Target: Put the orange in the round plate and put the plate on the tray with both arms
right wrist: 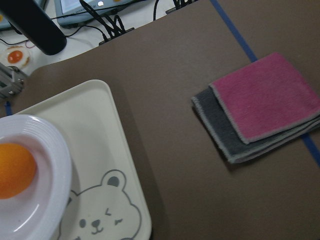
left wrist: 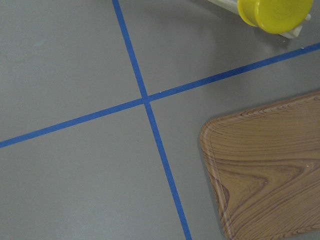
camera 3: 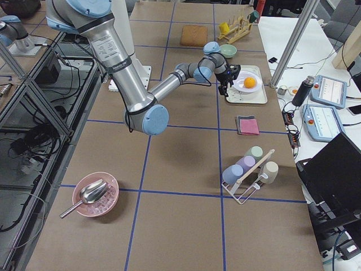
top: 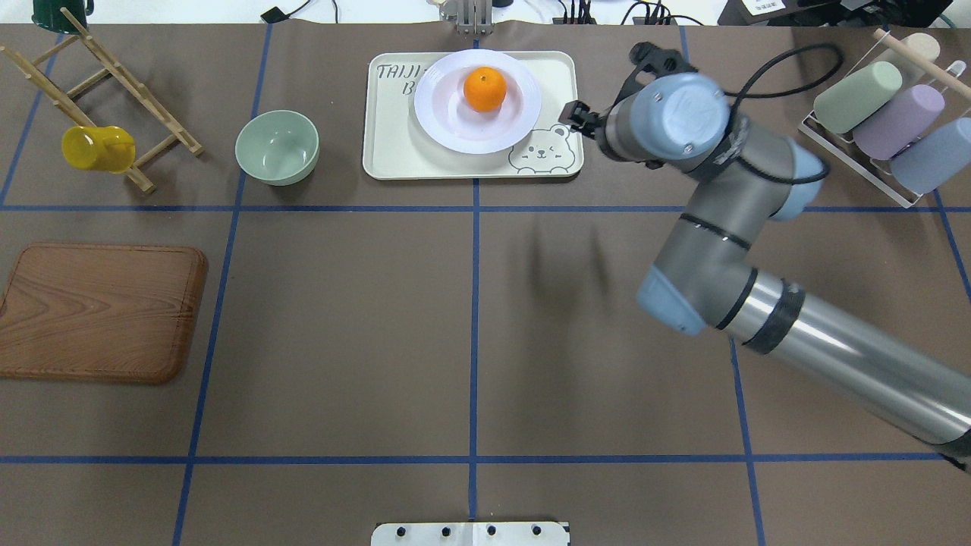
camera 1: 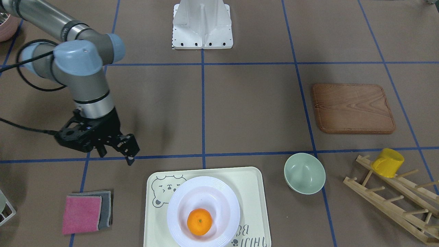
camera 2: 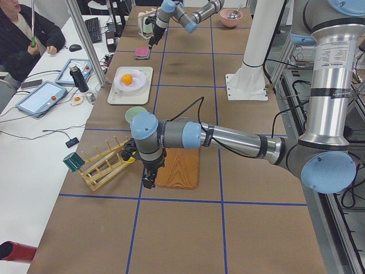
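The orange (camera 1: 199, 222) lies in the sunken centre of the white round plate (camera 1: 205, 182), and the plate rests on the cream tray (camera 1: 252, 181) with the bear drawing. In the overhead view the orange (top: 485, 89), plate (top: 444, 125) and tray (top: 387, 155) sit at the far middle of the table. My right gripper (camera 1: 116, 156) hangs open and holds nothing, just off the tray's bear corner and apart from it. Its wrist view shows the tray (right wrist: 100, 130) and plate (right wrist: 56, 165) below. My left gripper (camera 2: 146, 181) hovers beside the wooden board; it is open and empty.
A pale green bowl (camera 1: 304, 173) stands beside the tray. A wooden board (camera 1: 353, 108) and a dish rack with a yellow cup (camera 1: 387, 163) are on my left side. Pink and grey cloths (camera 1: 85, 212) lie on my right. A person (camera 2: 23, 34) sits across the table.
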Motion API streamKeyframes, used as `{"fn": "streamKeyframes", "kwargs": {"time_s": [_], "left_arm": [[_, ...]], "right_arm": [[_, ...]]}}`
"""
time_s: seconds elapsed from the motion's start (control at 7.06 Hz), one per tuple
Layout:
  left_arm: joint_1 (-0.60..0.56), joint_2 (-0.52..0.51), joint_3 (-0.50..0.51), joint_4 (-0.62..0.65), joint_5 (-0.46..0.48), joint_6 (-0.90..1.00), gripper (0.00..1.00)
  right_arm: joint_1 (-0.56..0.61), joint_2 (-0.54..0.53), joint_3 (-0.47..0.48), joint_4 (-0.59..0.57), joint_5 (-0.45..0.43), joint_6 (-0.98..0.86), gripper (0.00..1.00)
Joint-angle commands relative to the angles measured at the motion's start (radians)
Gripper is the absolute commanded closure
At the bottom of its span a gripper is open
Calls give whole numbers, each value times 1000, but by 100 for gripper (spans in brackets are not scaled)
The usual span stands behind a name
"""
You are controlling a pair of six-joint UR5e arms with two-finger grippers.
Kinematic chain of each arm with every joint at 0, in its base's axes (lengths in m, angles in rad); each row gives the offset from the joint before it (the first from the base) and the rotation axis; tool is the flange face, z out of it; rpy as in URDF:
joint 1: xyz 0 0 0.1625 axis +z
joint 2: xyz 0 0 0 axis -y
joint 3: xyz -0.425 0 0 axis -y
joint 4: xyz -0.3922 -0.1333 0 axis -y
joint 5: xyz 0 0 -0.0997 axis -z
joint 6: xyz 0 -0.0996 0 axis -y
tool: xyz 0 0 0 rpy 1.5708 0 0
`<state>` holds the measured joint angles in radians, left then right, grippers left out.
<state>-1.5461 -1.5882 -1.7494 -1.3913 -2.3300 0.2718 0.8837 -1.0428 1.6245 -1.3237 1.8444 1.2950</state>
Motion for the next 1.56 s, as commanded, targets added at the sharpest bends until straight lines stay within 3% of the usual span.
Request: {"fn": "streamKeyframes", "kwargs": {"time_s": [0.0,0.43,0.71,0.99,1.42], "left_arm": [[-2,17,-7,-2,-9,0,2],[-37,27,-9,6,3,-3,2],[-51,88,-53,0,17,7,2],[-51,105,-62,1,18,6,2],[-49,119,-58,1,18,4,2]], "right_arm": [[206,-153,55,-48,232,-423,0],[459,-420,95,-45,399,-893,0],[584,-567,95,-49,434,-1136,0],[649,-701,95,-34,454,-1238,0],[666,-738,97,-45,457,-1241,0]]}}
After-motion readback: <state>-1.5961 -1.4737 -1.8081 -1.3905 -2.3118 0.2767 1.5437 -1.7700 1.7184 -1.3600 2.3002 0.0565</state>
